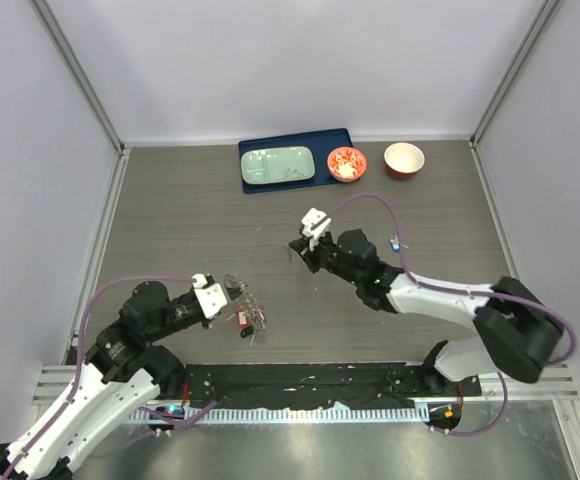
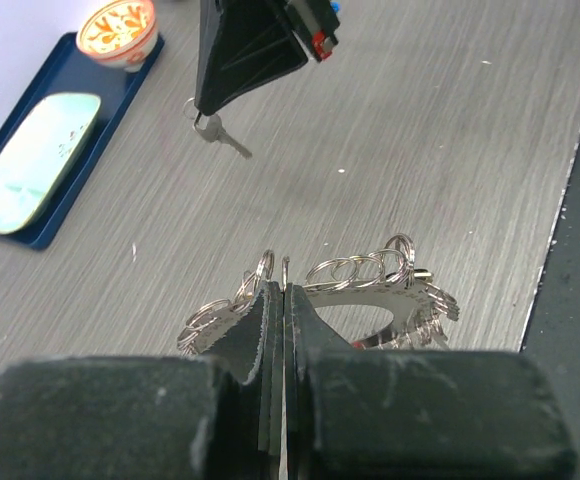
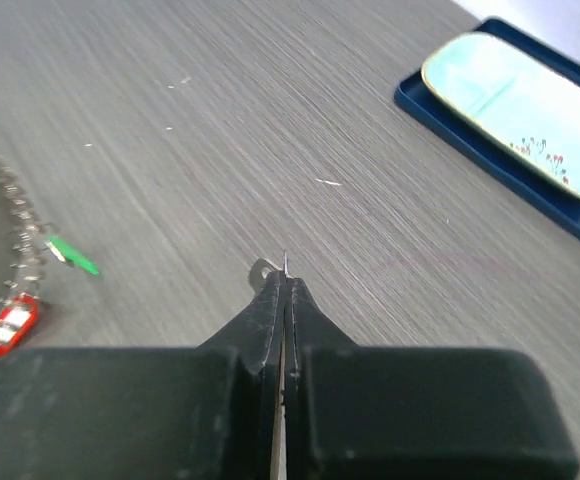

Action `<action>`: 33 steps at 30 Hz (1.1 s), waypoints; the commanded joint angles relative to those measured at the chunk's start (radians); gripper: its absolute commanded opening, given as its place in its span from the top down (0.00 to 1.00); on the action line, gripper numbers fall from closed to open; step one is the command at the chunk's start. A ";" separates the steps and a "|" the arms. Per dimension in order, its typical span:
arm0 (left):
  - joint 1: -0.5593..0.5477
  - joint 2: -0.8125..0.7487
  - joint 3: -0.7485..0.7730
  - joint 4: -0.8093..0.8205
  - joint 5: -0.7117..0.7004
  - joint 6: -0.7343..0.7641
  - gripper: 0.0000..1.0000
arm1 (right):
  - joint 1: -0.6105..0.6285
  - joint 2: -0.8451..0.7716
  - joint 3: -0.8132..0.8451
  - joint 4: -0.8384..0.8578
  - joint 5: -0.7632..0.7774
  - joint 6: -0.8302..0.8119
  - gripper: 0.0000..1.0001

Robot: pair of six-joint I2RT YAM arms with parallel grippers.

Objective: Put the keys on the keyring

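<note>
Clenched left gripper point(image 2: 283, 300) bites the keyring point(image 2: 410, 300) by its rim, with small loops point(image 2: 355, 270) fanned toward 12 o'clock. Beyond it, at 11 o'clock, the right gripper point(image 2: 200, 106) pinches a silver key point(image 2: 222, 137) by its head. Likely trouble: so thin a pinch lets the key twist or drop during threading. No legible writing anywhere.

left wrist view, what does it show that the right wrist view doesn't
Only left wrist: the whole silver key hanging from the right claw, the patterned bowl, the left claw pinching the keyring. Only right wrist: a green-headed key and a red key tag at the ring's rim. Both: the blue tray with its pale green plate, the keyring.
</note>
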 commanded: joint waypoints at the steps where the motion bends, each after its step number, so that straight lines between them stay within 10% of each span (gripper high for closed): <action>1: 0.007 0.035 0.020 0.137 0.123 0.018 1.00 | 0.020 -0.190 -0.050 -0.092 -0.108 -0.099 0.99; 13: 0.005 0.241 0.094 0.174 0.330 0.095 1.00 | 0.109 -0.494 -0.128 -0.335 -0.288 -0.260 0.99; 33: 0.005 0.362 0.134 0.100 0.408 0.214 1.00 | 0.264 -0.448 -0.028 -0.476 -0.236 -0.374 0.99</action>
